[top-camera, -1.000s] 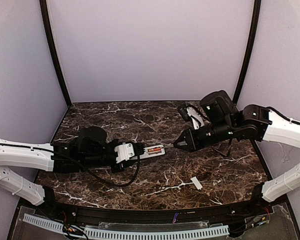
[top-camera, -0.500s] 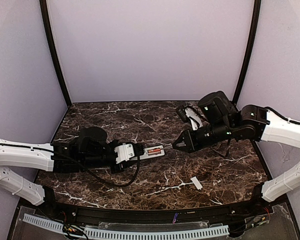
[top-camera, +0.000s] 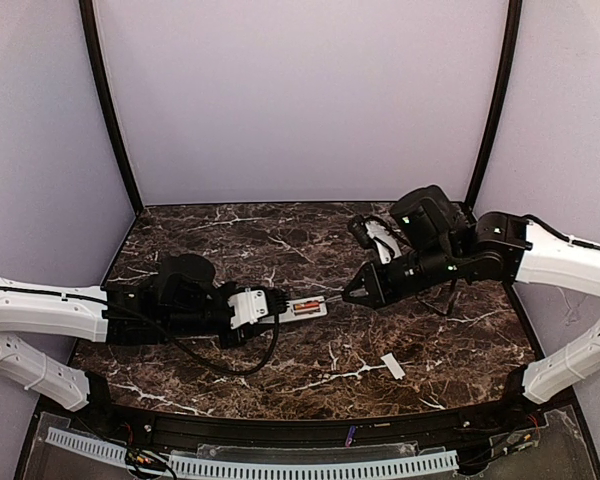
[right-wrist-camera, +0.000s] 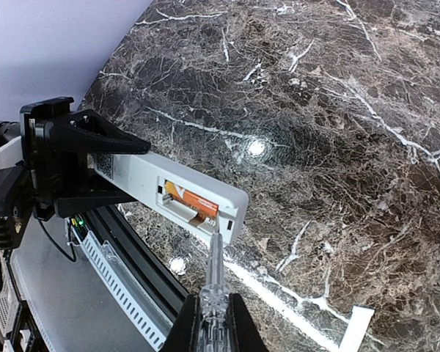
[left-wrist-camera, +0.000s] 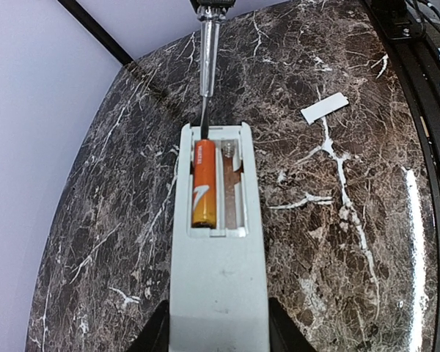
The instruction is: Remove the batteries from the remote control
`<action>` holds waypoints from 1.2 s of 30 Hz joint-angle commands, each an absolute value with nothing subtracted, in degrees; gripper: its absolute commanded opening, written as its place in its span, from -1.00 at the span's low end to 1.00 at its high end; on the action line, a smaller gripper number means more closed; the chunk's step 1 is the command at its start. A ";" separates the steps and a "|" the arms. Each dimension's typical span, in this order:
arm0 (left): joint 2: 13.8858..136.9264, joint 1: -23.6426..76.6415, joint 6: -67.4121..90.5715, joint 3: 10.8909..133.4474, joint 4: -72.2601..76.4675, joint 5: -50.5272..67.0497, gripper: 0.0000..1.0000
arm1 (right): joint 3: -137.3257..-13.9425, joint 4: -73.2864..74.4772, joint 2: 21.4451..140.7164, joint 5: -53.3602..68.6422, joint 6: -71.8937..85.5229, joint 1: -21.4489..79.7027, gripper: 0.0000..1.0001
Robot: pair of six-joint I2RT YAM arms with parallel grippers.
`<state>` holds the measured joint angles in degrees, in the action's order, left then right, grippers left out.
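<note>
1 remote control, bottom centre. 1 battery in it; 2 slots, one filled. 1 screwdriver, top centre. 1 white cover piece, upper right. 2 arms: left arm, right arm.

One camera sits high behind me, looking down over the whole table. Each wrist camera looks close along my fingers, facing the other; both share the remote.

Dark marble tbl w/ small white cover piece
</note>
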<state>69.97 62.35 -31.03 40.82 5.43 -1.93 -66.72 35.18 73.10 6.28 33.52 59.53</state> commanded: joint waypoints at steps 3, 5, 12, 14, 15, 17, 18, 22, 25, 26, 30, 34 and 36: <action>68.82 62.42 -31.46 41.24 6.56 3.23 -0.99 | -62.89 25.37 73.33 13.45 33.58 59.14 -1.00; 68.57 62.43 -31.77 41.15 6.37 4.11 -0.99 | -61.59 23.32 73.21 15.68 33.94 58.56 -1.00; 68.75 62.46 -32.45 41.49 5.26 3.62 -0.99 | -61.24 22.39 74.83 17.61 35.45 58.35 -1.00; 69.07 62.46 -32.62 41.82 4.63 3.20 -0.99 | -61.82 22.87 75.94 17.69 36.04 58.36 -1.00; 69.21 62.48 -32.79 42.07 4.43 2.84 -0.99 | -62.23 23.38 76.65 17.70 36.18 58.40 -1.00; 69.66 62.41 -32.94 42.44 3.79 2.25 -0.99 | -63.37 24.88 78.16 17.10 36.59 58.49 -1.00; 69.91 62.40 -32.99 42.49 3.48 2.00 -0.99 | -64.01 25.82 78.96 16.60 36.74 58.50 -1.00; 70.18 62.41 -33.42 42.74 2.98 1.04 -0.99 | -67.58 29.68 82.34 13.70 36.87 59.37 -1.00; 70.58 62.45 -33.56 42.95 2.43 0.72 -0.99 | -70.17 32.20 84.88 12.10 36.83 60.23 -1.00; 70.71 62.47 -33.57 43.05 2.31 0.71 -0.99 | -70.93 32.71 85.62 11.78 36.83 60.59 -1.00; 71.22 62.54 -33.58 43.43 1.80 0.70 -0.99 | -73.71 33.74 89.12 11.13 37.00 61.93 -1.00; 71.61 62.54 -33.49 43.71 1.37 0.70 -0.99 | -76.32 33.87 92.52 11.16 37.12 63.31 -1.00; 71.78 62.54 -33.42 43.82 1.18 0.68 -0.99 | -77.73 34.17 94.26 11.15 36.99 64.03 -1.00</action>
<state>72.36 61.98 -32.91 40.77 -6.20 -2.50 -74.35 38.28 91.05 8.91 36.75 61.41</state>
